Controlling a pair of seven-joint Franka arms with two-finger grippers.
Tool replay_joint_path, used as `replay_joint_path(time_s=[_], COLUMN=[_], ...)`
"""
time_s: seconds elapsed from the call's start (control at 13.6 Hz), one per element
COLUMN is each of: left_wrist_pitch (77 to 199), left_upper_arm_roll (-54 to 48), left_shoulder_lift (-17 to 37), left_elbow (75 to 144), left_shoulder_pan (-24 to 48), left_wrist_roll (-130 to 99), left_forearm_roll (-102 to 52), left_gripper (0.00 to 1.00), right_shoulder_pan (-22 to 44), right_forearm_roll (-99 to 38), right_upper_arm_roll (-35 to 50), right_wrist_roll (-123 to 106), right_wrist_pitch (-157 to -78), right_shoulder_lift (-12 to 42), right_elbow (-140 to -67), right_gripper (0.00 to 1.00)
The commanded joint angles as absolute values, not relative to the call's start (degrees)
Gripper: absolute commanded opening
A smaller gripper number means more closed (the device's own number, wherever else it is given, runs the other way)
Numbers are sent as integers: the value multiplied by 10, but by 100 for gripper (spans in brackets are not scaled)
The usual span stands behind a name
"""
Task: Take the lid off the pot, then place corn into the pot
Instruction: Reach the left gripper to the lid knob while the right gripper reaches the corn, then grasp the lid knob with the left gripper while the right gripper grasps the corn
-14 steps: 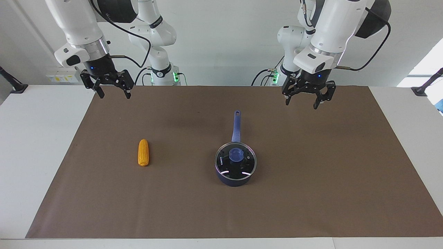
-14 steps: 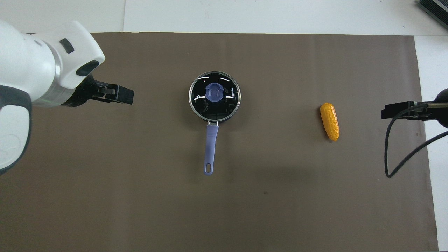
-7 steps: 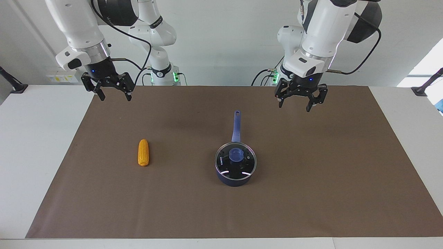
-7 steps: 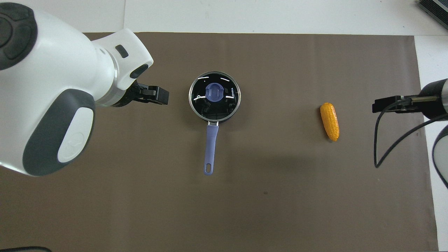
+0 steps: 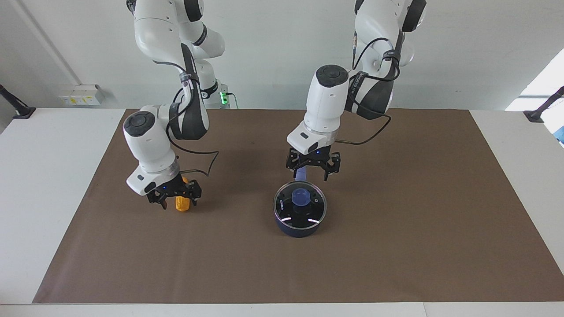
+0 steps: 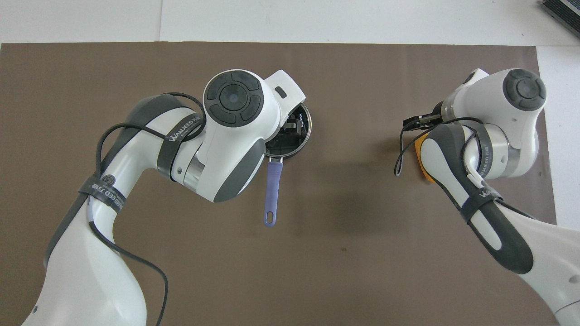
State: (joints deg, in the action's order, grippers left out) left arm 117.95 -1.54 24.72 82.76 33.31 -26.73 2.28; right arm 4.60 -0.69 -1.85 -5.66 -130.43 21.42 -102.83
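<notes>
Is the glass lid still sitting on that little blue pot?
Yes, on. The lid lies flat on the pot, its blue knob centred; the left gripper hangs above, not touching.

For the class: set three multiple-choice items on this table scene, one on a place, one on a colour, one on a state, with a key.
1. Where is the round clear glass lid with the metal rim?
A. on the small dark navy saucepan
B. flat on the brown mat
C. held up in a hand

2. What colour is the knob at the lid's centre?
A. red
B. blue
C. green

3. How are the two hands?
A. both shut
B. one shut on the lid
C. both open

Key:
1 A, the lid still covers the saucepan's mouth.
2 B, the knob shows blue through the facing view.
3 C, the left hand hangs open above the saucepan's handle end of the lid, and the right hand is open, low around the small orange-yellow corn cob.
</notes>
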Motion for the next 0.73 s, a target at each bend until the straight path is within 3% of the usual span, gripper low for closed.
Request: replay_joint_path(time_s=[0.0,0.66], left_wrist_pitch=[1192,1255], left_upper_arm_roll=[-7,-4], left_shoulder_lift=[264,309], left_elbow=[810,809], left_shoulder_pan=[352,358], left_wrist_roll=[-284,-322], left_forearm_roll=[38,86], left_gripper=[100,100], right_shoulder_pan=[38,32], right_forearm_roll=[-10,-6], right_upper_arm_roll=[-18,-20], right_wrist_roll=[-98,-108], right_wrist_pitch=[-1307,-1302], right_shoulder_lift=[196,184], right_elbow=[-1056,-1096], right_gripper=[100,100])
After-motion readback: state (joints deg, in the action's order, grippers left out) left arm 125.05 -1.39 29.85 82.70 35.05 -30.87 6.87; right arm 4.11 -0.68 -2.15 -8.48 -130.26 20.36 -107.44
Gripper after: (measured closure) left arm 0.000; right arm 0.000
